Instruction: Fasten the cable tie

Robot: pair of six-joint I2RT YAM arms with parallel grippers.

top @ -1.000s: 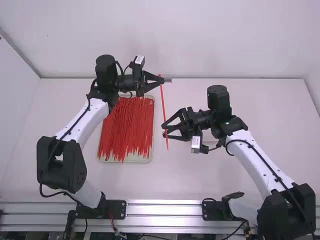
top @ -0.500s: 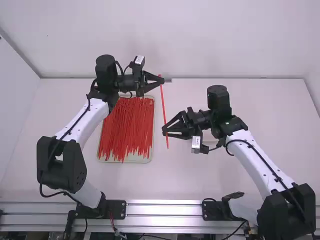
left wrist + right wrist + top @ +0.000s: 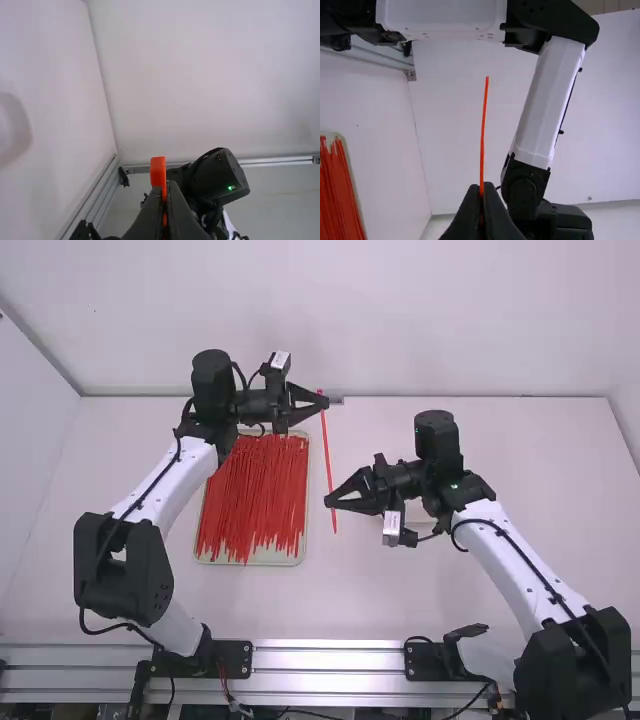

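Threading seems the step in hand: at upper centre of the high view we see the red cable tie [image 3: 328,455], left gripper [image 3: 308,405] clamped on its head, right gripper [image 3: 330,502] pinched on its strap, so next the tail needs bending round into the head's slot.

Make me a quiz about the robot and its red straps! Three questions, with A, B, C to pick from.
1. Where does the pile of cable ties lie?
A) in the tray
B) on the floor
C) inside a box

2. What colour is the held cable tie?
A) blue
B) green
C) red

3. How is the right end effector?
A) wide open
B) shut on the held cable tie
C) holding a cup

Answers: 1 A, the pile fills the tray; 2 C, it is plainly red; 3 B, its fingers pinch the strap in the right wrist view.
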